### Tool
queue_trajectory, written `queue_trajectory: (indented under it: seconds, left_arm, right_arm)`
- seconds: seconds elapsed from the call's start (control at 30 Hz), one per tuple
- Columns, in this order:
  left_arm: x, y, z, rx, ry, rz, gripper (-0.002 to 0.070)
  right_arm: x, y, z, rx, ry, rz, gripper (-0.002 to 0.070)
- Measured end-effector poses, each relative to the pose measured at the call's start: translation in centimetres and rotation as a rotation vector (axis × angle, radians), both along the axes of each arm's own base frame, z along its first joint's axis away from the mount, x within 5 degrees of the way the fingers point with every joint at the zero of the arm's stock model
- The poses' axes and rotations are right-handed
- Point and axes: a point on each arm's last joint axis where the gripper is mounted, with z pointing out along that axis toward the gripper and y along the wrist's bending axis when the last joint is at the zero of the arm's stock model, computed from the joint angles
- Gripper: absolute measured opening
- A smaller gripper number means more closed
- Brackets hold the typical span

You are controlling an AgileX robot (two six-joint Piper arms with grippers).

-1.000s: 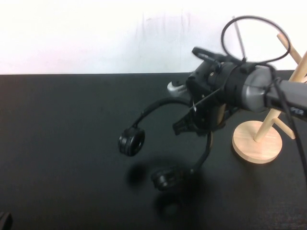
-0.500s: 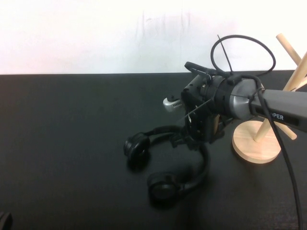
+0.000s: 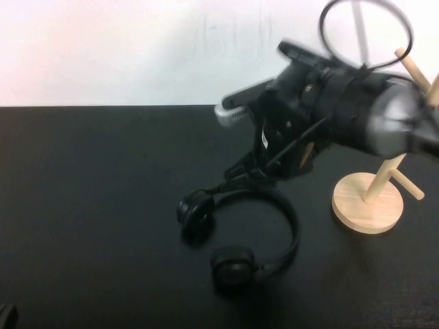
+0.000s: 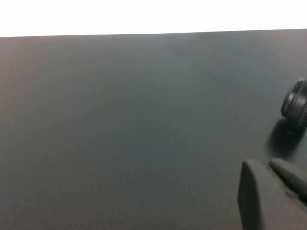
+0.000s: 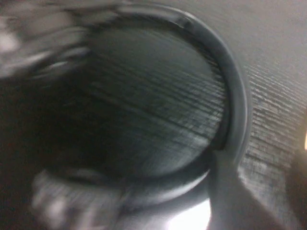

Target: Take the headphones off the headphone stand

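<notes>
The black headphones (image 3: 291,223) lie flat on the black table, left of the wooden headphone stand (image 3: 367,203) and apart from it. Their two ear cups point to the left. My right gripper (image 3: 241,175) hovers just above the far end of the headband, open and holding nothing. In the right wrist view the curved headband (image 5: 235,96) runs past one of the fingers (image 5: 225,191), with bare table between the jaws of the right gripper (image 5: 261,177). My left gripper (image 4: 268,167) is shut and empty near the table's front left corner (image 3: 5,315). One ear cup (image 4: 295,103) shows in the left wrist view.
The stand's slanted post and pegs (image 3: 415,68) rise at the far right, partly behind my right arm. A black cable loop (image 3: 367,31) arches over the right wrist. The black table (image 3: 89,205) stretches to the left of the headphones.
The headphones have come down from the air to lie on the table. My right gripper has let go of the headband and risen up and back. The left arm has not moved.
</notes>
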Motion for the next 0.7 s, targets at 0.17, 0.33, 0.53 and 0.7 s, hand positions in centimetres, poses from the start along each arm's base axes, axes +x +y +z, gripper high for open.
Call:
queue_trajectory:
  seconds: [0.17, 0.33, 0.53, 0.7]
  left_arm:
    - [0.0, 0.0, 0.0, 0.0, 0.0, 0.0, -0.0004]
    - [0.0, 0.0, 0.0, 0.0, 0.0, 0.0, -0.0004]
    - [0.0, 0.0, 0.0, 0.0, 0.0, 0.0, -0.0004]
    - [0.0, 0.0, 0.0, 0.0, 0.0, 0.0, -0.0005]
  right_arm:
    - [-4.1, -0.5, 5.4, 0.019, -0.017, 0.03, 0.0063]
    - [-8.1, -1.0, 9.3, 0.037, -0.031, 0.057, 0.0]
    - [-11.2, -1.8, 12.6, 0.082, -0.115, 0.116, -0.0008]
    - [-13.5, -4.4, 14.6, 0.12, -0.149, 0.141, -0.0008]
